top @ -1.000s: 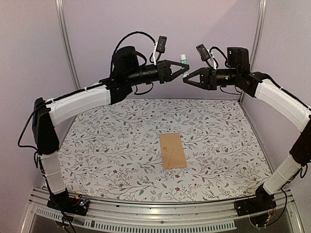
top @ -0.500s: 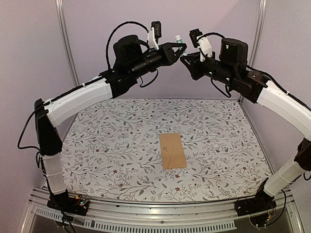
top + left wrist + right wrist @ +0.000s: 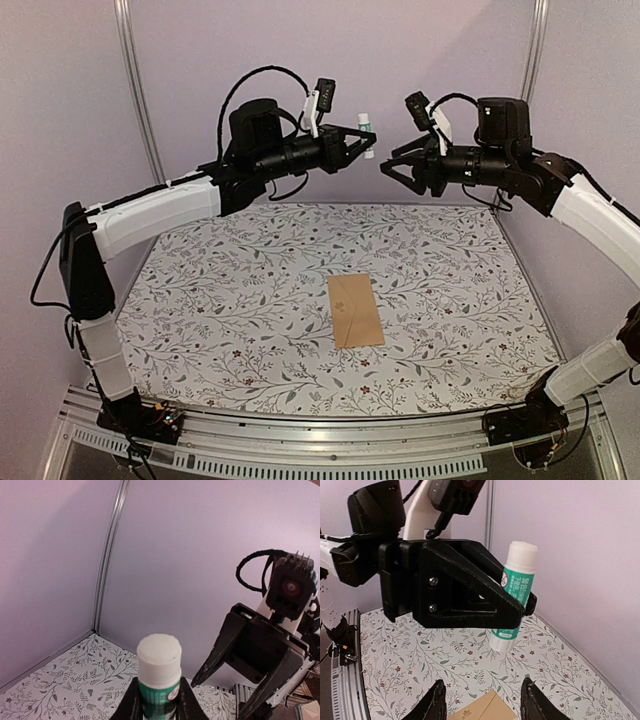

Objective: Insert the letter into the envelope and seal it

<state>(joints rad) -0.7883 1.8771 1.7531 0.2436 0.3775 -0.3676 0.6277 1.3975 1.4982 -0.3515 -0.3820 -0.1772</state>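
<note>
Since the earlier frames, both arms have stayed at about the same height and the right gripper (image 3: 392,166) has backed off to the right of the glue stick (image 3: 365,123), its jaws now spread and empty. At upper centre of the top view the left gripper (image 3: 360,142) stays clamped on the stick's green body, white end uppermost. At frame centre the envelope (image 3: 355,311) lies flat on the patterned table (image 3: 220,300), well below both grippers. No view shows the letter; presumably it is already inside, though this cannot be confirmed. Flap position unclear. Remaining, on this reading: glue the flap, press it shut
</note>
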